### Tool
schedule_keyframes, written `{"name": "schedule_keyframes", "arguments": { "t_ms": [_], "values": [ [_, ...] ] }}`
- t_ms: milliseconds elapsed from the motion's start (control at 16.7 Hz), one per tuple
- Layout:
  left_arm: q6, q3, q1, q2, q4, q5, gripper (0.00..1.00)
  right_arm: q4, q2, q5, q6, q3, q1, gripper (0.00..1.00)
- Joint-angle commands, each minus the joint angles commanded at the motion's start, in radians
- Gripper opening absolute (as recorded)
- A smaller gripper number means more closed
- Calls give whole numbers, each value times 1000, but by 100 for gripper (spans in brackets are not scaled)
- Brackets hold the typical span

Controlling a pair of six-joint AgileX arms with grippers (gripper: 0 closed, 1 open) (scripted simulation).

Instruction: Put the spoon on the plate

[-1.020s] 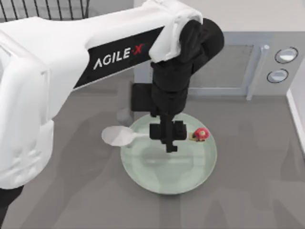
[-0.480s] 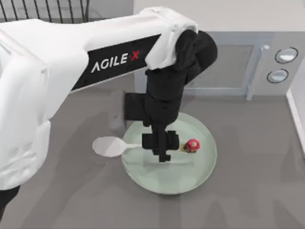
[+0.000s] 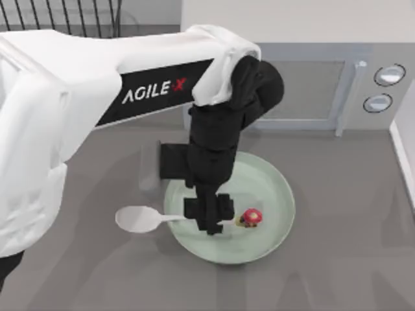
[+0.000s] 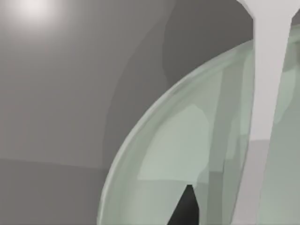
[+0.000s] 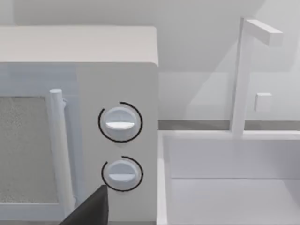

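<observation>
**Left gripper holding spoon at plate's edge**

Left gripper (image 3: 209, 220): black, pointing down over the left part of the plate (image 3: 272, 230). Fingers closed on the handle of the spoon (image 3: 137, 219).

Spoon: white, lying level. Handle reaches across the plate's left rim to the gripper; oval bowl hangs out past the rim, over the grey table (image 3: 78, 272). In the left wrist view the handle (image 4: 268, 84) runs as a pale strip across the plate's curved rim (image 4: 140, 136). Whether it touches the rim or is held just above it cannot be told.

Plate: round, pale green, glossy, at the table's middle, in front of the microwave (image 3: 311, 87).

Mushroom figure (image 3: 250, 218): small, red-capped, forming the end of the spoon's handle, over the plate just right of the gripper.

Right arm: parked off to the right; its wrist view faces the microwave's two dials (image 5: 120, 123) and door handle (image 5: 60, 150), with a white sink (image 5: 225, 178) beside them. Its fingers' state cannot be told.
</observation>
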Motion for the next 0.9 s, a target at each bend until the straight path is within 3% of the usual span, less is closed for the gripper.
{"name": "schedule_keyframes", "arguments": {
  "t_ms": [360, 900],
  "values": [
    [18, 18, -9, 10, 51, 13, 0, 0, 0, 0, 0, 0, 0, 100],
    [17, 51, -24, 65, 174, -56, 0, 0, 0, 0, 0, 0, 0, 100]
  ]
}}
